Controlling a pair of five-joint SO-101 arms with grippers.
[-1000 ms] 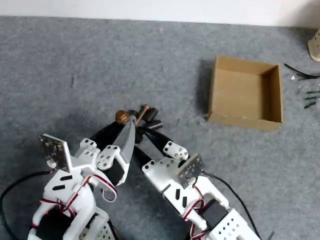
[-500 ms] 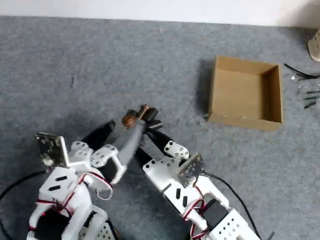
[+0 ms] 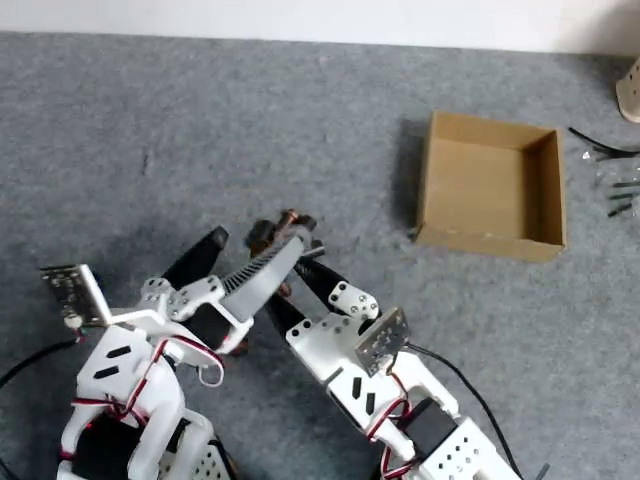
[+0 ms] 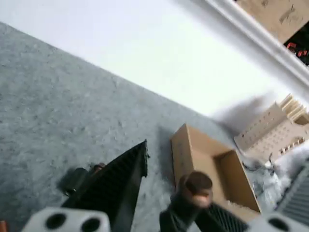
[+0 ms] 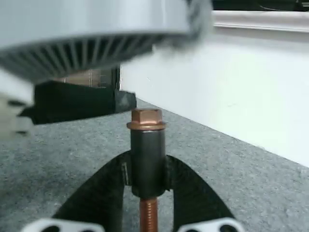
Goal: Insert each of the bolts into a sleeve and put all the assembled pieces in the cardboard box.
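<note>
A copper bolt sits in a black sleeve (image 5: 147,152), held upright by my right gripper (image 5: 147,169), which is shut on the sleeve; the thread pokes out below. In the high view my right gripper (image 3: 300,262) is mid-table. My left gripper (image 3: 258,240) is spread open around that spot, its grey finger (image 3: 262,272) lying over the right gripper and its black finger (image 3: 203,255) off to the left. The same assembled piece (image 4: 192,193) stands beside the black finger (image 4: 116,186). Another sleeve and bolt (image 4: 79,176) lie on the carpet (image 3: 263,234). The cardboard box (image 3: 487,243) is empty.
Grey carpet covers the table. Black loose parts (image 3: 612,185) lie right of the box, and a pale wooden object (image 3: 630,90) is at the far right edge. A white wall runs along the back. Open carpet lies between the grippers and the box (image 4: 181,154).
My left arm has swung, its grey finger sweeping right across the bolts and the fingers spreading wider. The right arm has kept still with its sleeve and bolt.
</note>
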